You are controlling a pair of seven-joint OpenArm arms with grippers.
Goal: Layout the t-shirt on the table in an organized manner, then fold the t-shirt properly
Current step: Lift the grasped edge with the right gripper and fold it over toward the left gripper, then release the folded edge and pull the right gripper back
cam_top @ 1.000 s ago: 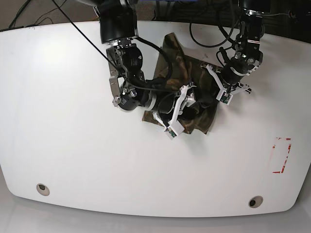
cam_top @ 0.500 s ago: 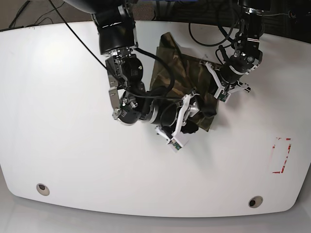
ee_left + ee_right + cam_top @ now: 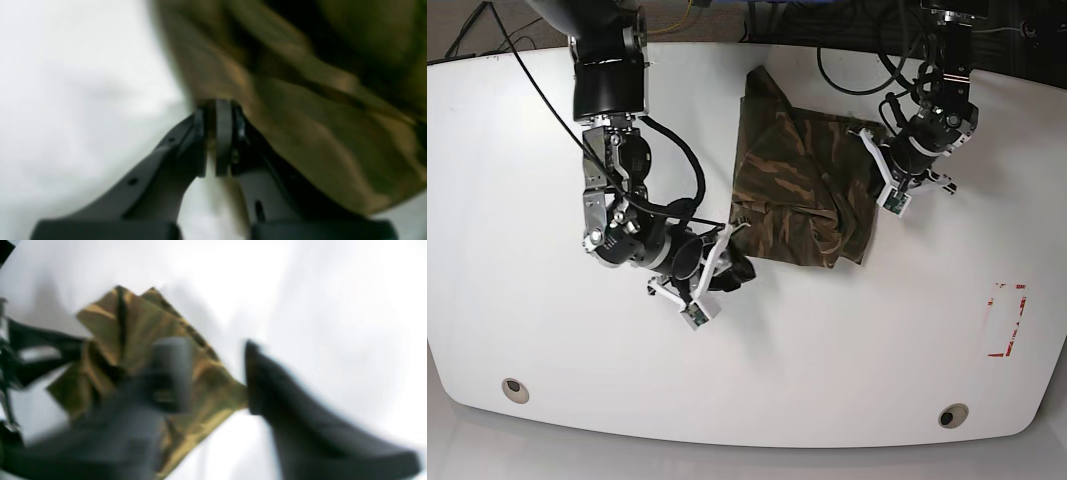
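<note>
Base view overhead, whole table (image 3: 547,330); both wrist views close, blurred, sharing the t-shirt (image 3: 802,190)

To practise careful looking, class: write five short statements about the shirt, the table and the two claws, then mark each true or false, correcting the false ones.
1. The left claw is shut on the t-shirt's edge. True.
2. The right claw grips the shirt. False: its jaws stand apart, the cloth lying beyond them.
3. The shirt is plain blue. False: camouflage.
4. The table is white. True.
5. The shirt lies flat and neatly folded. False: it is rumpled.
</note>
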